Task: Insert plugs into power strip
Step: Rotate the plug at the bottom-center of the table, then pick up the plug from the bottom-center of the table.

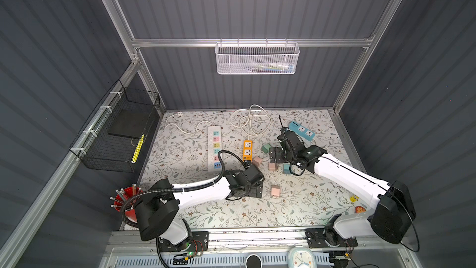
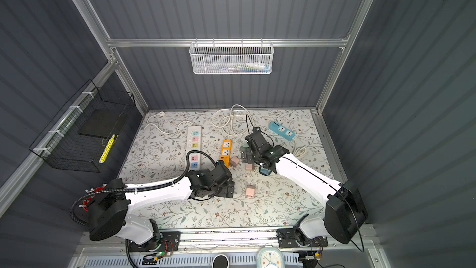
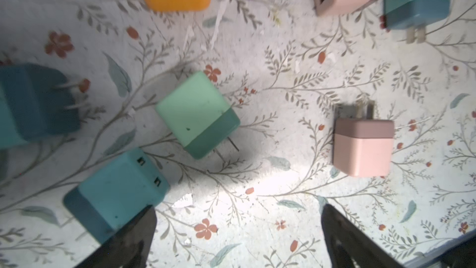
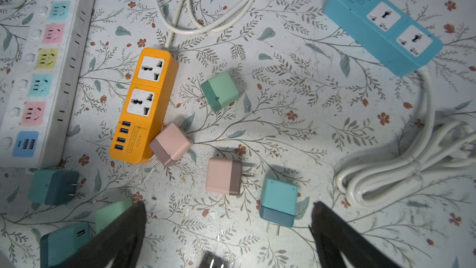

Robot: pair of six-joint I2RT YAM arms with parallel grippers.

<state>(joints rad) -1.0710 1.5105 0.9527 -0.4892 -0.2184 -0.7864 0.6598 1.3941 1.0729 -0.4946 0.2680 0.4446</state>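
I find the left gripper point(image 3: 238, 228) with jaws spread wide, nothing held, above the floral mat point(image 3: 283, 78). The right gripper point(image 4: 229, 230) is likewise wide and empty. The plugs point(image 4: 224, 176) lie loose on the mat between my two arms, none in a socket. In a top view, the orange power strip point(image 1: 247, 150) is at 12 o'clock from the left gripper and a pink plug point(image 1: 275, 191) at 3 o'clock. The white power strip point(image 1: 214, 148) is at 9 o'clock of the orange one.

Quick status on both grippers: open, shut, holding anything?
Left gripper: open, jaws wide apart, holding nothing.
Right gripper: open, jaws wide apart, holding nothing.
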